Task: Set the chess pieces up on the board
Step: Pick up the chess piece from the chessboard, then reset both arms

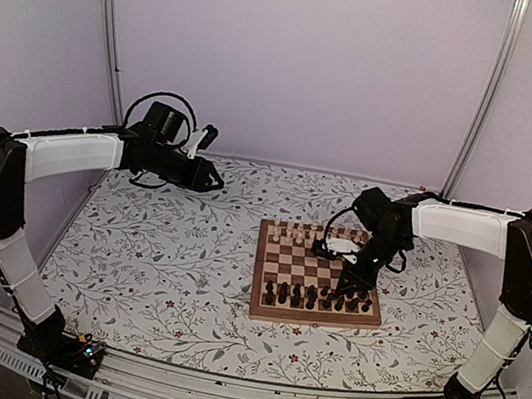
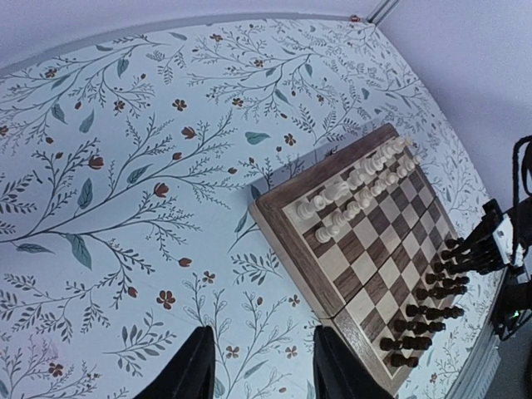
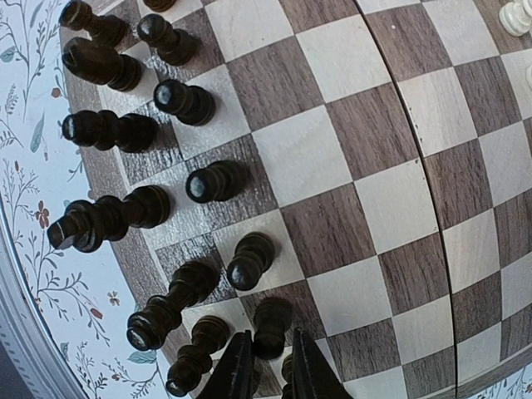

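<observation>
Nearest the arm bases, the dark brown-black turned wooden chess pieces (image 3: 212,181) stand in two crowded rows along the near edge of the square wooden checkered chessboard (image 3: 307,154). The right gripper (image 3: 271,349) hangs low over the right end of these rows. Its two black fingers (image 3: 237,374) are drawn close together, with only a narrow gap. One small dark pawn (image 3: 270,316) stands right at the fingertips, partly in that gap. I cannot tell whether the fingers clamp it or merely flank it. Other dark pieces stand close on its left, towards the board's border.

Beyond them the middle squares lie bare, giving open room. The pale cream-tan pieces (image 2: 357,187) line the far two rows.

Well to the left, apart from the board, the left gripper (image 2: 266,366) hovers over the floral-patterned table cloth (image 1: 156,253). Its fingers are partly open and hold nothing.
</observation>
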